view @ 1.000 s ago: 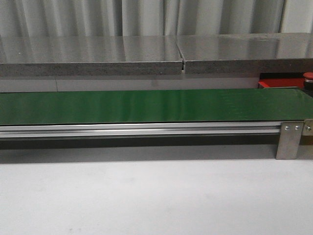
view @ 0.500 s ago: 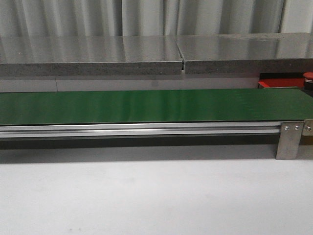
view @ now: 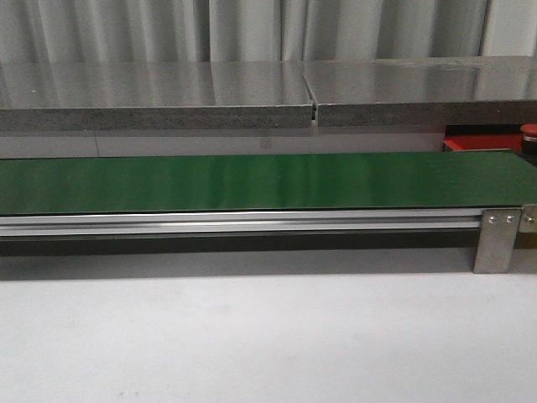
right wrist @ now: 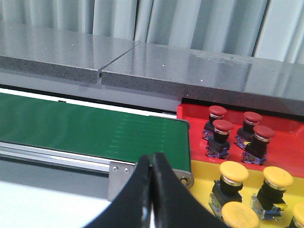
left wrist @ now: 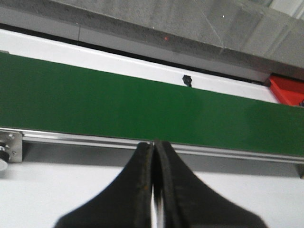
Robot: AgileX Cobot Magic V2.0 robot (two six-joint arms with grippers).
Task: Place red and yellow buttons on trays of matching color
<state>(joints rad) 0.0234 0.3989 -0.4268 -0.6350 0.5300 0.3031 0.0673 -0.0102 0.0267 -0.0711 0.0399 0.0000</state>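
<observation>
Nothing is riding on the green belt (view: 252,182) in the front view; it is running bare across the white table (view: 252,336), and only a corner of the red tray (view: 474,143) with one red button (view: 529,130) is peeking in at the far right. Neither arm is showing there.

From the left wrist, the left hand (left wrist: 154,156) is sitting clenched and empty, just short of the belt's metal rail, with the same red tray showing as a corner past the belt's far end.

From the right wrist, the right hand (right wrist: 152,175) is likewise clenched on nothing, beside the belt's end. Four red buttons (right wrist: 235,130) are standing on the red tray and several yellow buttons (right wrist: 256,187) on the yellow tray (right wrist: 202,178). Both hands are probably waiting at the belt because the next buttons should be arriving along it.
</observation>
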